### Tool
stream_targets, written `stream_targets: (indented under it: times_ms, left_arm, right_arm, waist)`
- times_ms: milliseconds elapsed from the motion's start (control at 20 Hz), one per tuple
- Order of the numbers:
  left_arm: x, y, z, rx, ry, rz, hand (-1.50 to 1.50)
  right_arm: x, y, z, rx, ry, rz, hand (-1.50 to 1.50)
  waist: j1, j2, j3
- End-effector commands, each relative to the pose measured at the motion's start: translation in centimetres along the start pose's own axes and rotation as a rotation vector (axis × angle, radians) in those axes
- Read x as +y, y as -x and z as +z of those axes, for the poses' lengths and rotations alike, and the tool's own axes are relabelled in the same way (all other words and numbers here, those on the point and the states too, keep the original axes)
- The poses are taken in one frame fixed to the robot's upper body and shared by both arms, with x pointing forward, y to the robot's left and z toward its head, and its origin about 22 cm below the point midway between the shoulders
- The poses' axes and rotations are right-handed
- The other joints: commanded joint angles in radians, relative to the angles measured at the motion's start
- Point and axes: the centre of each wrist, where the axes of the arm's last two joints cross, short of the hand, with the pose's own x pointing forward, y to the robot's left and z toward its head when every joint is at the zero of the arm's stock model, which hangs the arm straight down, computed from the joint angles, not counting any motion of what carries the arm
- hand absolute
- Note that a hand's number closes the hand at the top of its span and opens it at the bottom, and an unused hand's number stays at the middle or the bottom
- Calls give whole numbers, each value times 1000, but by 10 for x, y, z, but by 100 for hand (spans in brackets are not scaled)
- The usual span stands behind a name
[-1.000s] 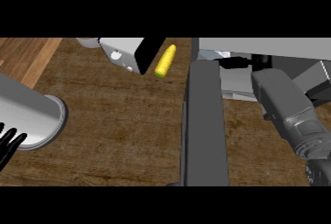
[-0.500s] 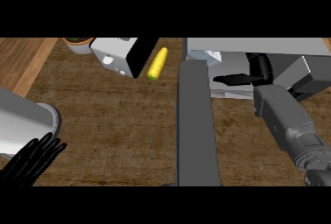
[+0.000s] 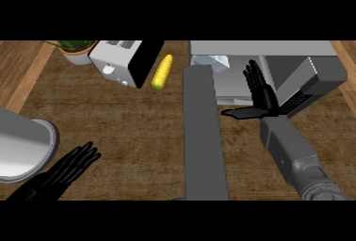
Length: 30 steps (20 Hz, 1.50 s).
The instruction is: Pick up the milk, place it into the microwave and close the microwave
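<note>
Yellow corn cob [image 3: 162, 71] — black-and-white toaster [image 3: 124, 62], grey microwave door [image 3: 204, 136], brown wood-grained counter [image 3: 132, 117].

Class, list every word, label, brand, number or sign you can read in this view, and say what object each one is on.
No text can be read anywhere.
Toaster: dark marks on its top, too blurred to read.
Milk carton, corn cob, microwave door: no lettering visible.
</note>
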Motion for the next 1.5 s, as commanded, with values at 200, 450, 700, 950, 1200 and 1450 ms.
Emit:
stream_targets:
  times_ms: [200,450,700,950,1200,1450]
  left_arm:
    - [-5,21,-32,37,20,-45,150]
    - [-15,36,-49,42,49,-64,150]
    - [-11,42,-75,78,81,-138,150]
    - [-32,56,-111,105,150,-200,150]
    - [-48,84,-128,104,206,-188,150]
    - [-73,91,-147,46,219,-255,150]
  right_arm:
    - [5,54,88,95,-31,-26,-150]
    - [-21,61,126,121,4,38,-150]
    - [-49,63,176,109,59,70,-150]
    - [-80,50,221,85,87,43,-150]
    - [-115,21,271,46,132,36,-150]
    - [-114,-15,280,3,86,1,-150]
  waist:
    - [-43,-16,-3]
    - [-55,-20,-4]
    - [-68,-19,-5]
    - [-79,-16,-6]
    - [-69,-8,-5]
    - [-58,-7,-5]
